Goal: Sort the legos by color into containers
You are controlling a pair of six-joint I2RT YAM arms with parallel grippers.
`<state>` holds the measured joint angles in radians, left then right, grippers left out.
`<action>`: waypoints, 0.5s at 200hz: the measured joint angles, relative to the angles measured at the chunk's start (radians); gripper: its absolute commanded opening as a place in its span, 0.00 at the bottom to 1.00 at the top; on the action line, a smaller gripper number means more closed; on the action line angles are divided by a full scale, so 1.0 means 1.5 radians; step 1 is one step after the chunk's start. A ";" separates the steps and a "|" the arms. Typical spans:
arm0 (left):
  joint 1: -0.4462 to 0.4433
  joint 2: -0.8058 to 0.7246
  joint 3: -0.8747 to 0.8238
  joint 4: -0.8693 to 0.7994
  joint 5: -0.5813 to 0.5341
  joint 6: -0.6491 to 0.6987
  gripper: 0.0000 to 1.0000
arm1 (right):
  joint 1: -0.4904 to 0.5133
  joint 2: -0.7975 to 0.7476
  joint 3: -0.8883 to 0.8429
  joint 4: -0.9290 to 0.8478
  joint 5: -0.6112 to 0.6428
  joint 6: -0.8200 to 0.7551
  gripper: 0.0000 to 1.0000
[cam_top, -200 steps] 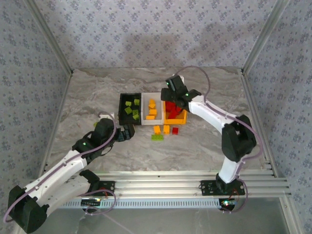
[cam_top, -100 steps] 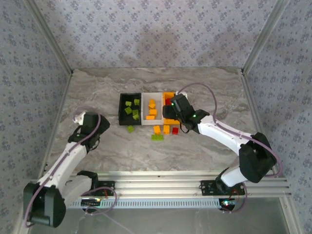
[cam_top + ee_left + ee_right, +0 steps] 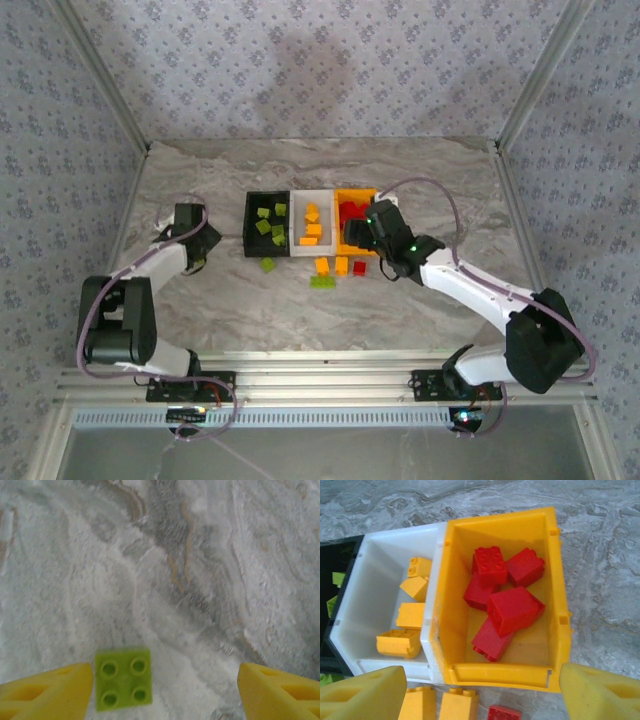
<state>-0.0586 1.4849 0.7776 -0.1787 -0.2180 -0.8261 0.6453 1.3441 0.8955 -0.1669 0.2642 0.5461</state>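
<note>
Left gripper: you have its yellow fingers spread wide, low over the table, with nothing held.
Green lego at the left fingers: it lies flat on the marble, studs up, just beside the left-hand finger and well apart from the other one.
Right gripper: your jaws stand wide apart and hold nothing; they hang over the near edge of the orange bin.
Bins: black bin, white bin and orange bin sit in one row, walls touching, black on the left and orange on the right.
Red legos: about five lie piled in the orange bin, some tilted on each other.
Orange-yellow legos: you see four in the white bin.
Green legos in the black bin: several lie there; an exact count is hard to tell.
Loose pieces: on the table in front of the bins lie two orange-yellow bricks, a red brick and a green piece.
Green brick before the black bin: it lies alone; it is not the one at the left fingers.
</note>
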 measured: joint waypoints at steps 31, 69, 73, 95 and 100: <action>0.010 0.061 0.047 -0.015 -0.010 0.011 0.70 | -0.009 -0.011 -0.010 0.004 -0.002 0.003 0.82; 0.025 0.073 0.047 -0.033 -0.008 0.010 0.63 | -0.019 -0.021 -0.013 0.013 -0.007 0.007 0.82; 0.026 0.074 0.047 -0.033 -0.008 0.009 0.62 | -0.019 -0.021 -0.014 0.014 -0.007 0.008 0.82; 0.026 0.088 0.046 -0.031 -0.001 0.010 0.57 | -0.021 -0.021 -0.019 0.015 -0.007 0.010 0.82; 0.026 0.092 0.043 -0.028 0.001 0.009 0.57 | -0.021 -0.021 -0.020 0.015 -0.007 0.010 0.82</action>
<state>-0.0196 1.6234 0.8425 -0.2214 -0.2165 -0.8124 0.6132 1.3132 0.8661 -0.1440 0.2539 0.5613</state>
